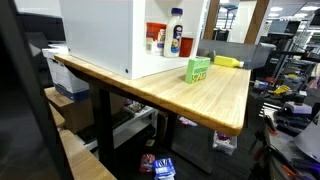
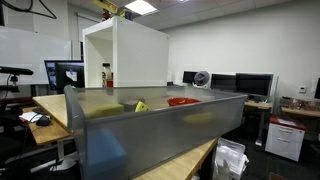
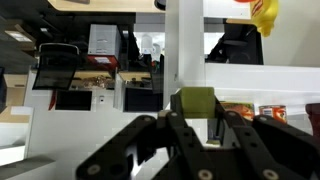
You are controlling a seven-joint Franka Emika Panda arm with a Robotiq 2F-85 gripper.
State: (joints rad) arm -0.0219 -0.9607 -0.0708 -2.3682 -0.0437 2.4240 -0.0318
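Wrist view: left of my tool (image 3: 197, 118), monitors (image 3: 58, 62); between its partly closed jaws, an olive-green block (image 3: 197, 100), pinched near their tips; just beyond, a white post (image 3: 190, 40). Risk: the shallow grip may slip, or the block may clip the post.

Box (image 1: 198, 69) on table (image 1: 225, 105), beside cabinet (image 1: 105, 35)

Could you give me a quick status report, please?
Pincer shut on olive block. White cabinet post dead ahead. Nothing else between them.
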